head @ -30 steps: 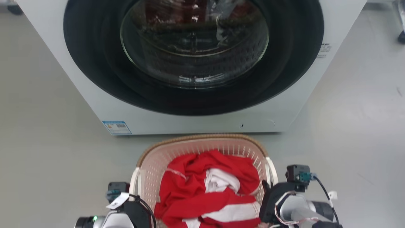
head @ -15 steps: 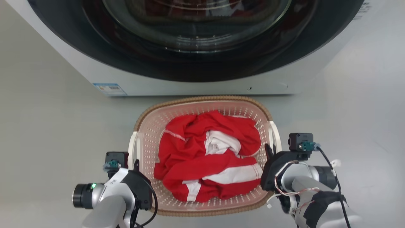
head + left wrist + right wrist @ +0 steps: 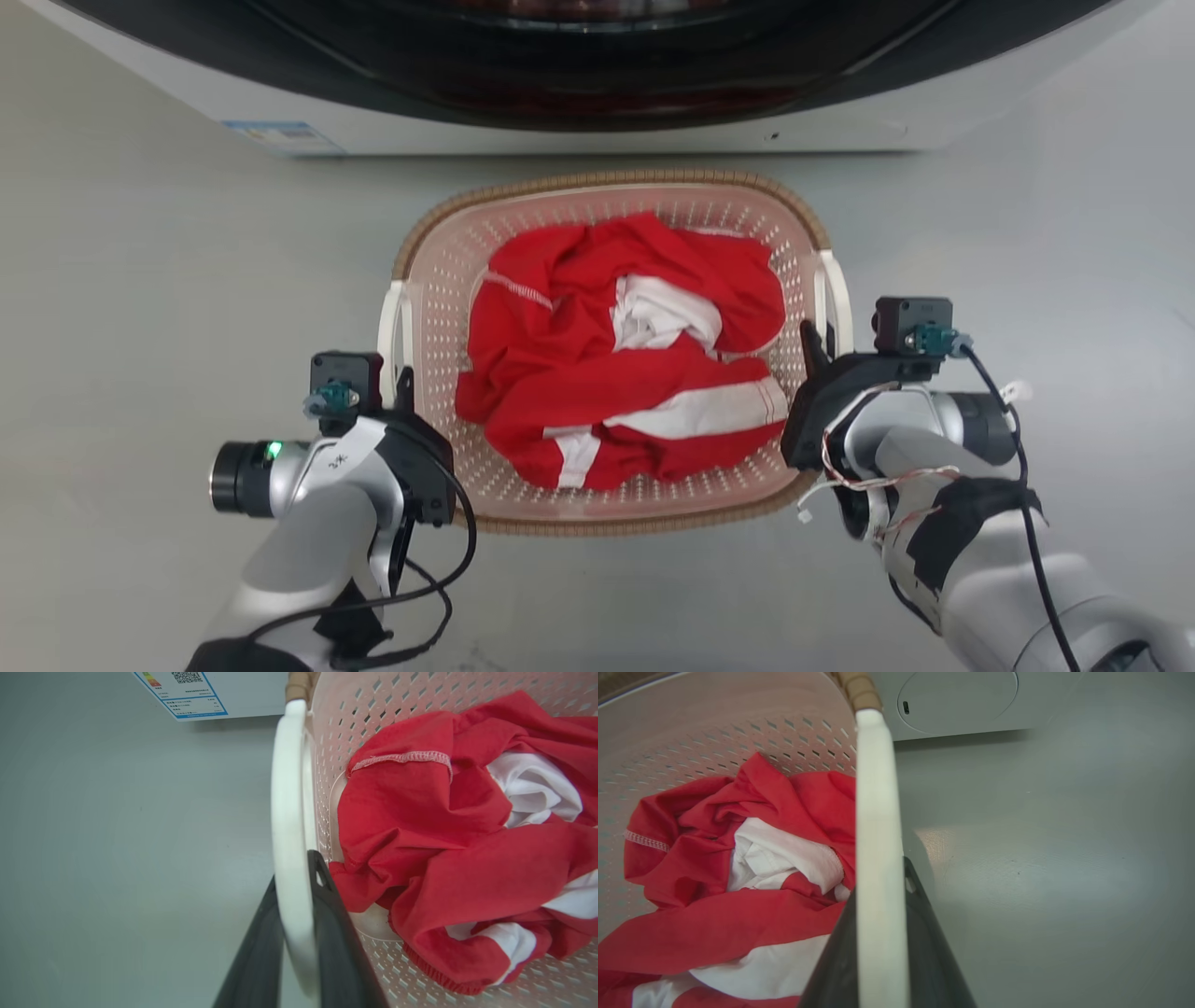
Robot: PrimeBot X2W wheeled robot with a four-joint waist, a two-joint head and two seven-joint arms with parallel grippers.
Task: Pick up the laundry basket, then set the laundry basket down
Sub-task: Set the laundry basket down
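The laundry basket (image 3: 446, 280) is pale pink and perforated, with a brown woven-look rim (image 3: 616, 176). It sits in the middle of the head view, just in front of the washer, and holds crumpled red and white clothes (image 3: 616, 373). My left gripper (image 3: 404, 385) is shut on the basket's white left handle (image 3: 391, 322). In the left wrist view that handle (image 3: 287, 812) runs between the two dark fingers (image 3: 327, 914). My right gripper (image 3: 810, 343) is shut on the white right handle (image 3: 837, 297), which the right wrist view shows as a handle (image 3: 875, 812) pinched between the fingers (image 3: 920, 914). I cannot tell whether the basket touches the floor.
The white washing machine (image 3: 579, 135) with its dark round door (image 3: 597, 56) stands close behind the basket, a blue label (image 3: 280, 133) at its lower left corner. Smooth grey floor (image 3: 140, 280) spreads to both sides and in front.
The whole head view has shifted: the washer has slid up partly out of the picture, and the basket now sits mid-frame. Both grippers remain on the handles, with more of both arms visible.
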